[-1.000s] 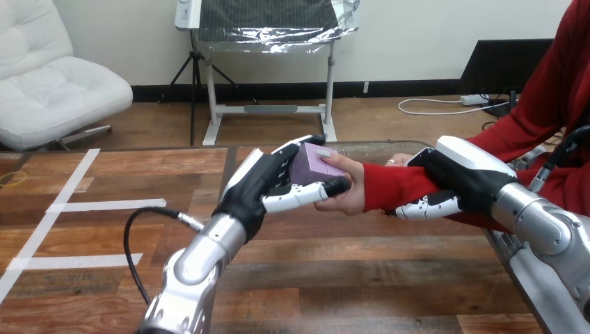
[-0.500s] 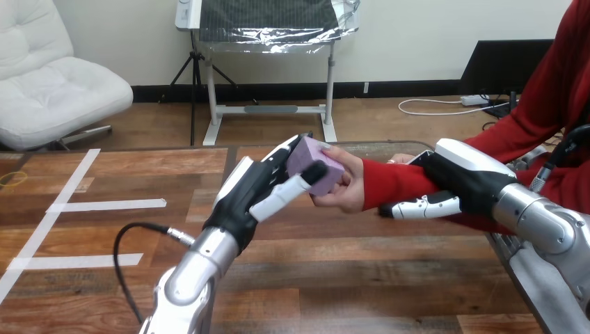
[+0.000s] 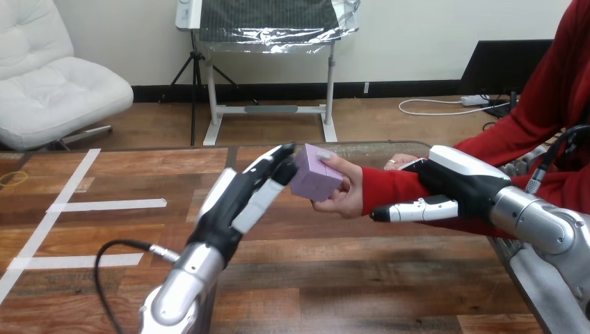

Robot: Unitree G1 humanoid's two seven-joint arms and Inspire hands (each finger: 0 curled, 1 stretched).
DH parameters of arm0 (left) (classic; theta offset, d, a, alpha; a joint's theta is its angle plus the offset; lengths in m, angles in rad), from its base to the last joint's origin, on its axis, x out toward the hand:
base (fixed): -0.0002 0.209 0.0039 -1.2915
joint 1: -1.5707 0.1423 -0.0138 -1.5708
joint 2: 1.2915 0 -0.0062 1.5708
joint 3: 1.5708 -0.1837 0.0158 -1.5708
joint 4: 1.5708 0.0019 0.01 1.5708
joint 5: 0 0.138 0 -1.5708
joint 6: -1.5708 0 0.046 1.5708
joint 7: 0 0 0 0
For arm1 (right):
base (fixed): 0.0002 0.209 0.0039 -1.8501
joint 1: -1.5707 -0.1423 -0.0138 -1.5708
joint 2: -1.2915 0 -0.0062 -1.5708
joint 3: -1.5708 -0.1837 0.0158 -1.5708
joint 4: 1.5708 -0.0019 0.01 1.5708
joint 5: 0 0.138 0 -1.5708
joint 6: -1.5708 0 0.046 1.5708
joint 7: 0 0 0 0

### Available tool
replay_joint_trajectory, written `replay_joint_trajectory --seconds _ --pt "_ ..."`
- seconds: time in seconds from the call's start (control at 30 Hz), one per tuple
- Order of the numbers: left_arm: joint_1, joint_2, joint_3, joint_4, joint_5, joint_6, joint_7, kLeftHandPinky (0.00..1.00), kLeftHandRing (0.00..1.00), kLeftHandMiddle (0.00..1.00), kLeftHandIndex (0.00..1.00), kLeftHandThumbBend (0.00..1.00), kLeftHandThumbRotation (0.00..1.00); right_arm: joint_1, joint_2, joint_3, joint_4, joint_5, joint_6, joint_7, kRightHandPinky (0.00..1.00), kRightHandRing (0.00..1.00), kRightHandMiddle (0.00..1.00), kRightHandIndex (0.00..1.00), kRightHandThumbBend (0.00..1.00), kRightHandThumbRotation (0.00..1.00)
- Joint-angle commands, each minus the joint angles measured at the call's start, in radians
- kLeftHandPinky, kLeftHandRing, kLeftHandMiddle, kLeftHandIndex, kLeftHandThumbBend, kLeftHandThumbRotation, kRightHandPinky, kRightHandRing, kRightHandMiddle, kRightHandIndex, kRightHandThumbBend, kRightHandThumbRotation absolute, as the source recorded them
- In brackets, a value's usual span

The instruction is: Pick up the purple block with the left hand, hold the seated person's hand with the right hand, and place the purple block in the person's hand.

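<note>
The purple block (image 3: 316, 179) lies in the person's hand (image 3: 350, 193), whose thumb and fingers close round it above the table's middle. My left hand (image 3: 240, 198) is open just left of the block, fingers straight, with its fingertips (image 3: 284, 167) close to the block's left face. My right hand (image 3: 463, 182) sits on the person's red-sleeved forearm (image 3: 389, 186) at the right. Its back lies over the sleeve, its thumb (image 3: 414, 209) runs along the near side and its fingers reach round the far side.
White tape strips (image 3: 104, 205) mark the wooden table (image 3: 334, 278) at the left. A small yellow ring (image 3: 10, 179) lies near the left edge. The person's other hand (image 3: 398, 161) shows just behind the held forearm.
My left hand has let go of the purple block and drawn back to the left with straightened fingers. The block now rests in the person's hand alone. My right hand's thumb has stretched further left.
</note>
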Motion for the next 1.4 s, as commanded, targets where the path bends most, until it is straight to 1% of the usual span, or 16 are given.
replay_joint_trajectory --seconds 0.0,0.13,0.4,0.5,0.6,0.7,0.9,1.0,1.1,1.2,1.3,1.37 --pt "-0.009 0.011 0.013 -0.077 -0.003 -0.016 0.028 1.00 0.95 0.91 0.90 0.94 1.00 -0.017 0.018 -0.002 -0.037 0.008 -0.030 0.008 0.64 0.77 0.78 0.80 1.00 0.99" --pt "0.008 0.014 0.016 -0.088 -0.012 -0.017 0.036 1.00 0.95 0.91 0.90 0.95 1.00 -0.009 0.015 -0.005 -0.039 0.013 -0.039 0.009 0.65 0.79 0.80 0.81 1.00 0.99" --pt "0.044 0.018 0.021 -0.108 -0.030 -0.031 0.040 1.00 0.94 0.91 0.90 0.92 1.00 0.004 0.013 -0.013 -0.044 0.021 -0.055 0.004 0.65 0.79 0.81 0.84 1.00 1.00" --pt "0.058 0.016 0.025 -0.114 -0.041 -0.035 0.038 1.00 0.94 0.91 0.90 0.91 1.00 0.013 0.013 -0.020 -0.054 0.026 -0.054 0.000 0.64 0.79 0.81 0.84 1.00 1.00" --pt "0.071 0.014 0.028 -0.115 -0.050 -0.052 0.037 1.00 0.94 0.91 0.90 0.89 1.00 0.022 0.015 -0.029 -0.072 0.036 -0.035 0.004 0.65 0.79 0.82 0.84 1.00 1.00" --pt "0.086 0.012 0.031 -0.122 -0.058 -0.054 0.039 1.00 0.94 0.91 0.90 0.89 1.00 0.035 0.016 -0.038 -0.091 0.042 -0.023 -0.007 0.66 0.80 0.82 0.84 1.00 1.00" --pt "0.124 -0.001 0.039 -0.138 -0.085 -0.072 0.040 0.99 0.93 0.91 0.89 0.88 1.00 0.068 0.024 -0.068 -0.143 0.059 -0.017 -0.039 0.66 0.79 0.81 0.84 1.00 1.00" --pt "0.140 -0.008 0.044 -0.142 -0.102 -0.091 0.036 0.99 0.93 0.90 0.88 0.87 1.00 0.085 0.027 -0.083 -0.181 0.079 0.010 -0.029 0.66 0.80 0.82 0.84 0.99 1.00" --pt "0.157 -0.017 0.050 -0.145 -0.115 -0.108 0.037 0.97 0.91 0.89 0.87 0.86 1.00 0.106 0.038 -0.104 -0.203 0.097 -0.005 -0.058 0.66 0.80 0.83 0.84 0.97 1.00" --pt "0.177 -0.022 0.051 -0.157 -0.136 -0.123 0.026 0.94 0.89 0.88 0.85 0.84 1.00 0.126 0.039 -0.114 -0.252 0.098 0.032 -0.062 0.66 0.81 0.84 0.85 0.97 1.00" --pt "0.201 -0.031 0.054 -0.175 -0.150 -0.129 0.028 0.91 0.88 0.87 0.85 0.82 1.00 0.150 0.055 -0.139 -0.288 0.129 0.036 -0.080 0.66 0.81 0.85 0.86 0.96 1.00" --pt "0.220 -0.031 0.050 -0.192 -0.150 -0.139 0.030 0.90 0.87 0.87 0.84 0.80 1.00 0.171 0.062 -0.152 -0.333 0.148 0.063 -0.082 0.66 0.82 0.85 0.86 0.94 1.00"
